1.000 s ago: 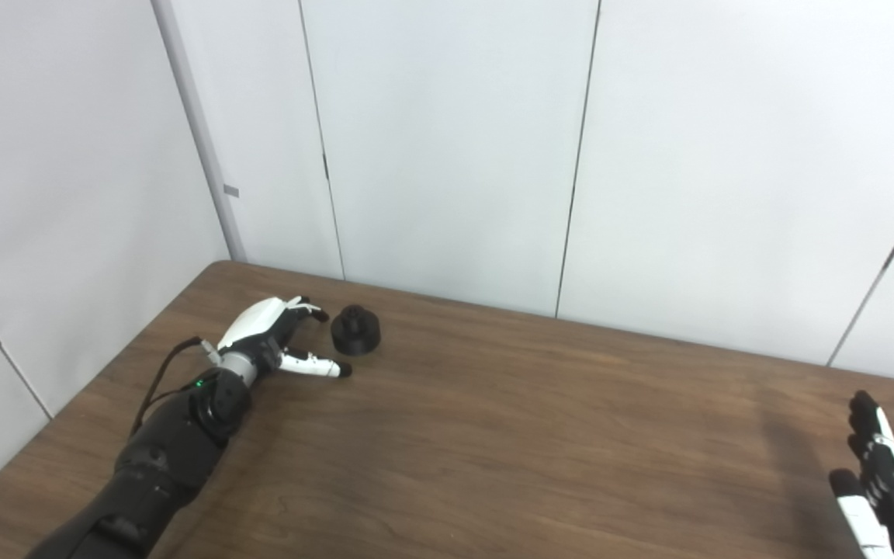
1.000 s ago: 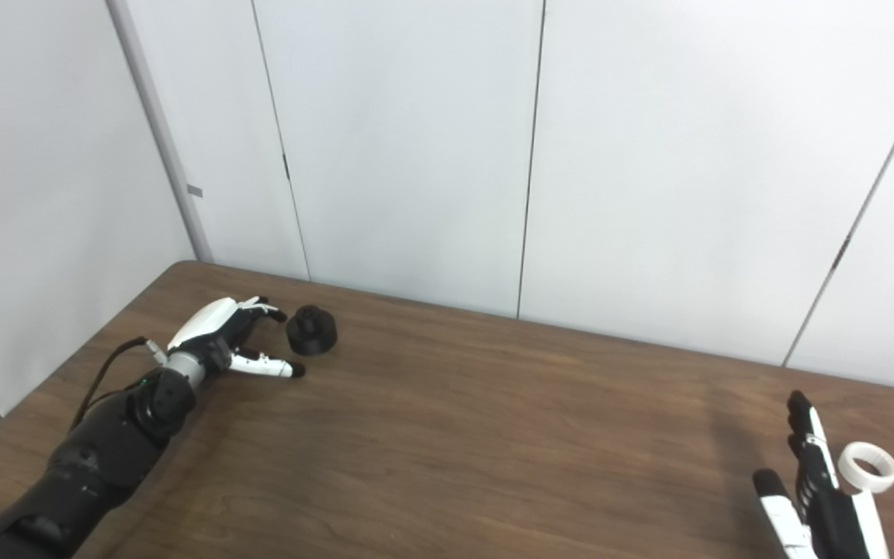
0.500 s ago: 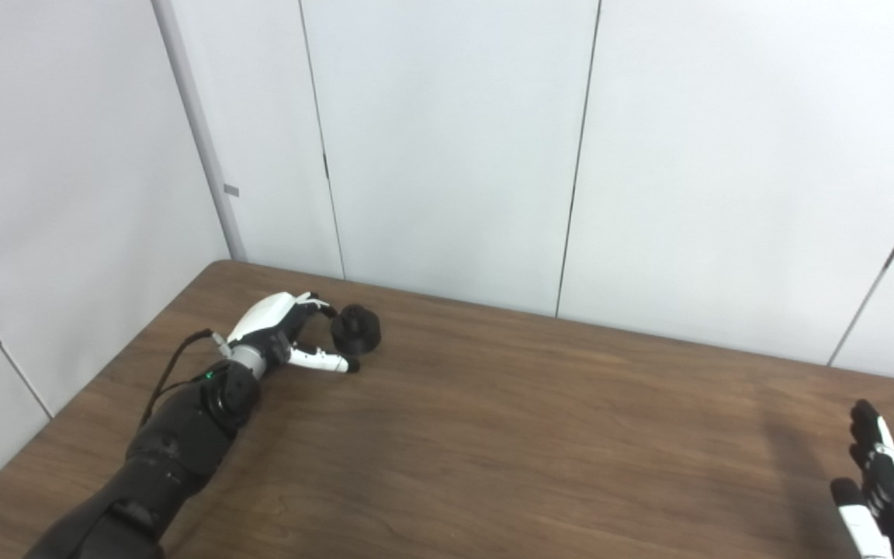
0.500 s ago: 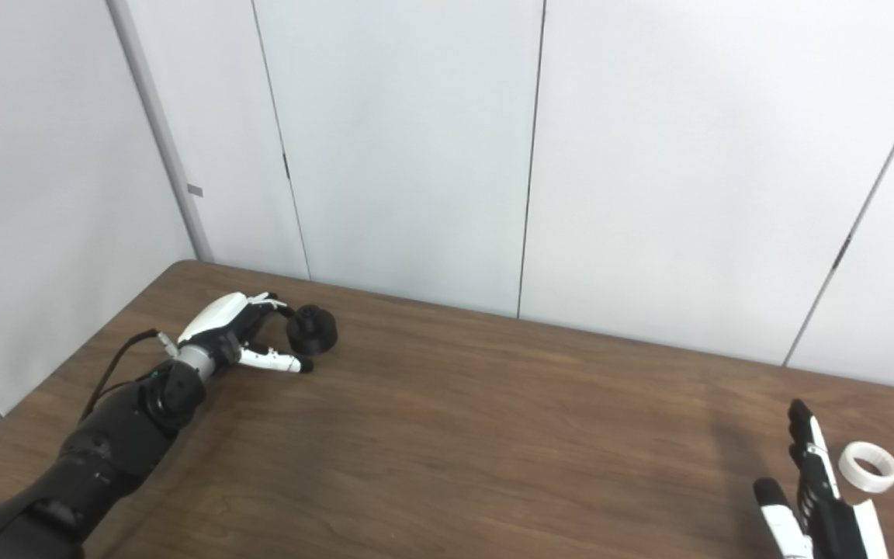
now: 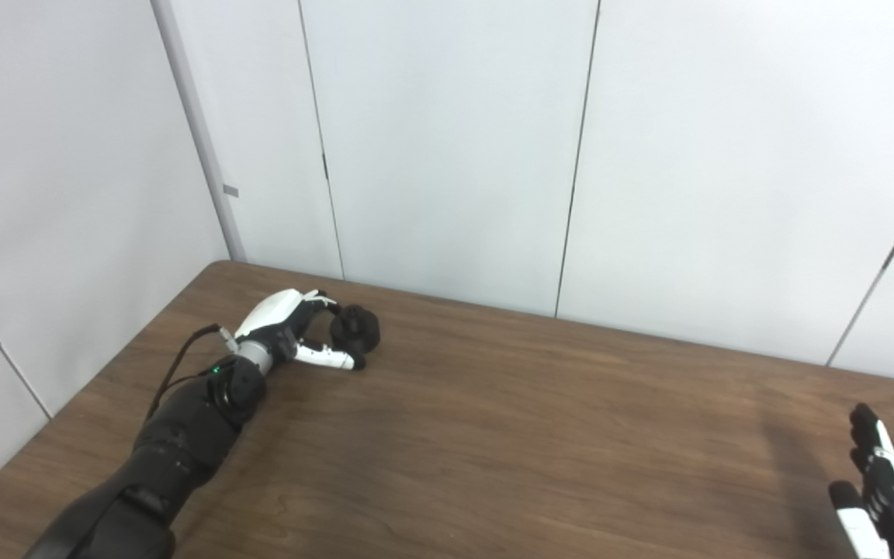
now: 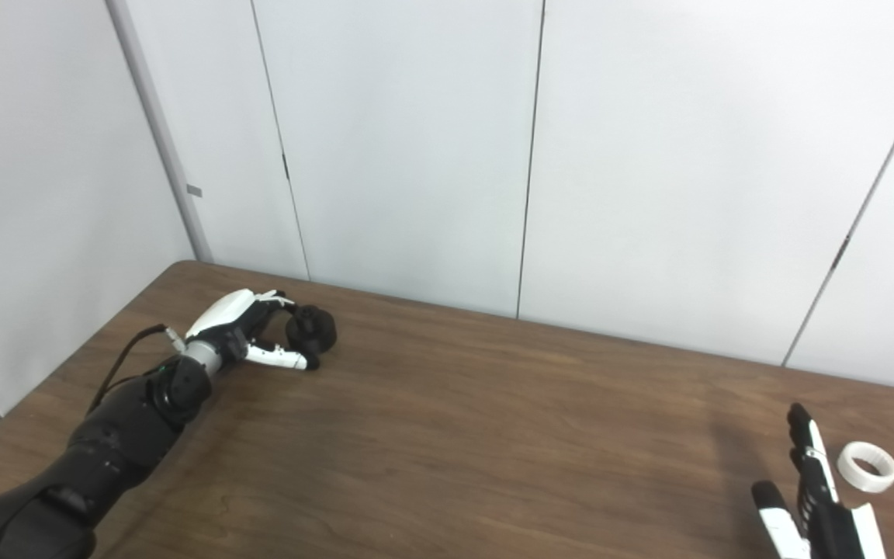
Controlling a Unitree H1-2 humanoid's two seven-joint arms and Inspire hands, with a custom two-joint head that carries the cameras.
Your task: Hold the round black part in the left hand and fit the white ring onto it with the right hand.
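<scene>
The round black part sits on the brown table at the far left. My left hand reaches around it: the fingers curl over its left and far side, and the thumb lies along its near side. The hand is still spread, not clenched. The white ring lies flat on the table at the right edge. Just left of the ring, my right hand is at the bottom right corner, open with fingers straight and nothing in it, partly cut off by the picture edge.
White wall panels rise directly behind the table's far edge and along its left side. The black part lies close to the far left corner. Bare wood stretches between the two hands.
My left hand has slid forward and right until its fingers and thumb flank the black part, which it was short of before. My right hand has sunk slightly toward the bottom edge; the ring stayed put.
</scene>
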